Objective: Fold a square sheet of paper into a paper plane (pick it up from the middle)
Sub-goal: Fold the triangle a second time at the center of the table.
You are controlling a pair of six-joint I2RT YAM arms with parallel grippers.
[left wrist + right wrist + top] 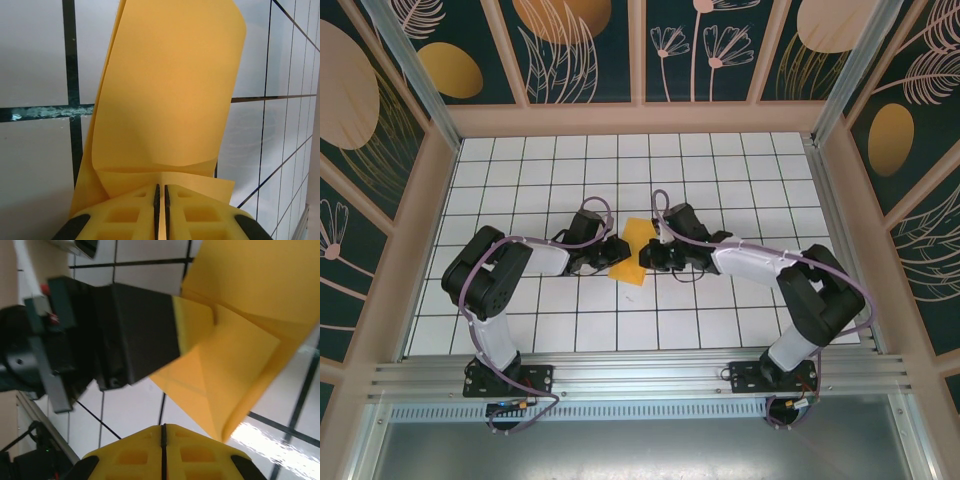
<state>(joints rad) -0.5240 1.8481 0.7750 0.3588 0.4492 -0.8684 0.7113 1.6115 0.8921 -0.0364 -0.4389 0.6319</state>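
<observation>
Sheet location: we find the sheet of paper (634, 247) lying on the table (720, 180) at mid-field, between the 2 grippers.
Left gripper: the left gripper (161, 194) has its fingers pressed together on the sheet's near edge; we judge this a pinch hold.
Right gripper: the right gripper (163, 432) is closed, with nothing between its fingers.
Governing relation: the sheet lies ahead of the right gripper, its nearest corner just beside the fingertips, not between them.
Long axis: seen from overhead, it runs away from the arm bases, across the line joining the 2 grippers.
Nearer arm: left, in contact.
Sheet condition: plain orange-yellow, not flat. We note 1 folded flap with a straight crease and an upper part curling over. It has no dart form yet.
Next move, our judgement: the right gripper must open and shift sideways to take the free corner.
</observation>
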